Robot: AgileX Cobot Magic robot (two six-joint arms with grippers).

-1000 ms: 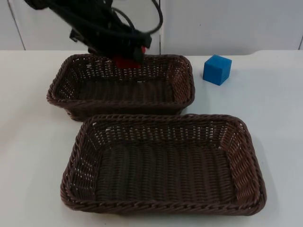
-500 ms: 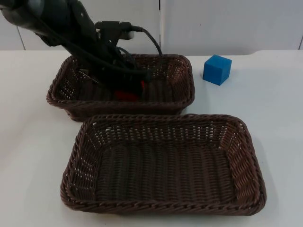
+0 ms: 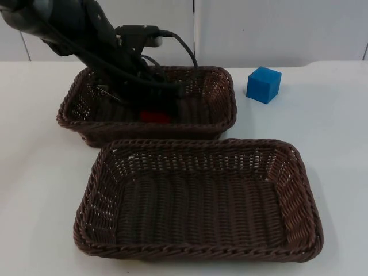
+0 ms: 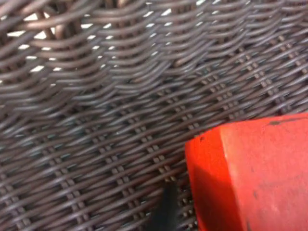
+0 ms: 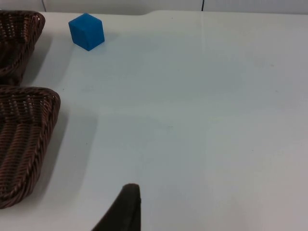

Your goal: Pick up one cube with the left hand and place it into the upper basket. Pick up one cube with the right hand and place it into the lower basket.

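Observation:
A red cube (image 3: pixel 155 117) rests on the floor of the upper wicker basket (image 3: pixel 225 92). My left gripper (image 3: pixel 165 104) reaches down into that basket, right over the cube. In the left wrist view the red cube (image 4: pixel 255 178) sits on the weave, and a sliver of weave shows between it and the black fingertip (image 4: pixel 167 211), so the gripper looks open. The blue cube (image 3: pixel 264 84) stands on the table right of the upper basket, also seen as the blue cube (image 5: pixel 86 31) from the right wrist. My right gripper (image 5: pixel 126 209) waits over the table's right side.
The lower wicker basket (image 3: pixel 201 144) lies close in front of the upper one with nothing inside. Both baskets' right ends (image 5: pixel 19 120) show in the right wrist view. White table (image 3: pixel 333 144) extends to the right, with the grey wall behind.
The left arm carried the red cube from above the far rim down into the upper basket. Over the last half second the arm barely moved and the cube settled slightly lower.

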